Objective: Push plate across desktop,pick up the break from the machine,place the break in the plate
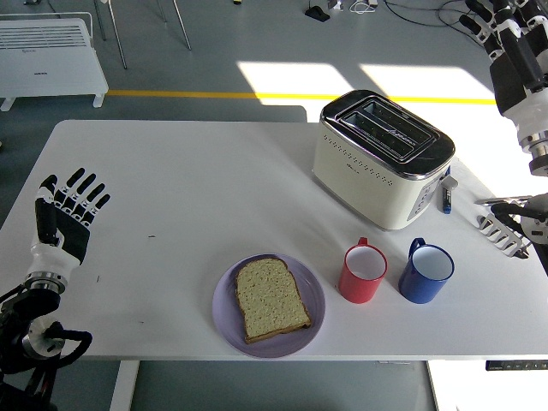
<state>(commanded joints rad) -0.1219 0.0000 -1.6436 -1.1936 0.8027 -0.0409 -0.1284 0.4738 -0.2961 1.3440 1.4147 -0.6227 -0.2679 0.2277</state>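
Observation:
A slice of bread (270, 297) lies flat on a purple plate (227, 315) near the table's front edge. A cream and chrome toaster (382, 158) stands at the back right with both slots empty. My left hand (62, 217) is raised at the table's left edge, fingers spread, holding nothing. My right hand (508, 34) is lifted high at the top right corner, well above and right of the toaster, fingers spread and empty.
A red mug (363, 273) and a blue mug (426, 271) stand right of the plate. A metal toast rack (507, 224) sits at the right edge. A small dark object (446, 195) lies beside the toaster. A white radiator (51, 58) stands on the floor beyond.

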